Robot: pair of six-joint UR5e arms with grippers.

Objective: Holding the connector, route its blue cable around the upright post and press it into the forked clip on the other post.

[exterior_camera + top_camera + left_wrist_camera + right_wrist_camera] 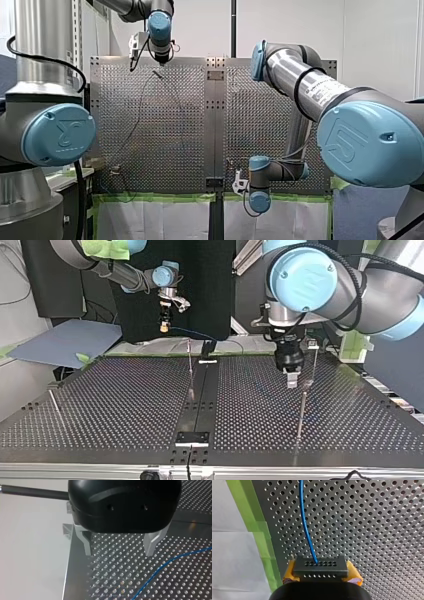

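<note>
At the upper left of the top view, my right gripper (164,324) hangs over the far edge of the table (100,405). The right wrist view shows its yellow pads (354,577) pinching the connector (321,568) by its two short ends. The cable (305,522) leaves the block's face and runs ahead of the gripper over the table.

In the top view the cable sags away from the connector toward the upper middle of the frame, near the top of the centre post (190,371). Right of centre, my left gripper (290,380) points down at the table, metal fingers spread with nothing between them. In its own wrist view the cable lies on the table just beside one finger, not touching it. One more post stands at the right and another at the far left. I cannot make out which post carries the clip.

The connector looks small, light and rigid, so a firm pinch on its ends should hold without harm. The cable looks thin and springy, and it keeps a curve rather than lying limp. It will likely slide off a post unless kept lightly taut. For pressing into the fork, a second hold on the cable itself, close to the clip, seems best.
</note>
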